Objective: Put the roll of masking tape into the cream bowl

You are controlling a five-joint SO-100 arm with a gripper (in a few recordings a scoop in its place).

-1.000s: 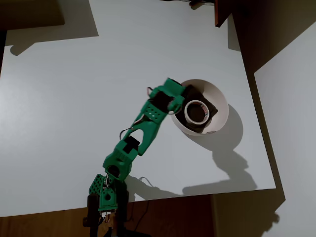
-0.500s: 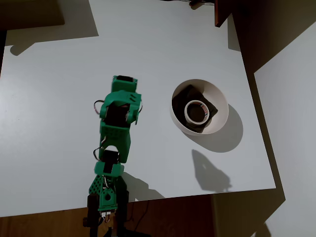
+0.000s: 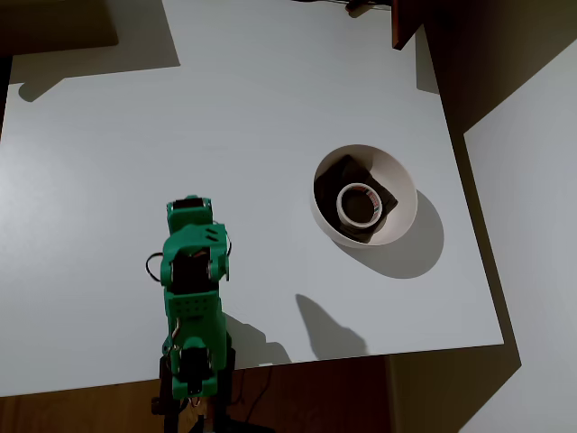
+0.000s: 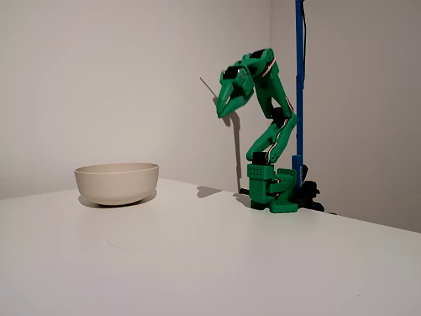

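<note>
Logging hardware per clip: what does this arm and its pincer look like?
The arm is bright green printed plastic with black servo blocks at the joints, thin dark cables looping beside them and a perforated base. Its pincer is green and tapers to a point.

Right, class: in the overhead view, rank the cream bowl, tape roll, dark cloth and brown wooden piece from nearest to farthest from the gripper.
From the gripper:
1. cream bowl, its left rim, to the gripper's right.
2. roll of masking tape and dark cloth, inside the bowl: too close to call.
3. brown wooden piece, top edge.
</note>
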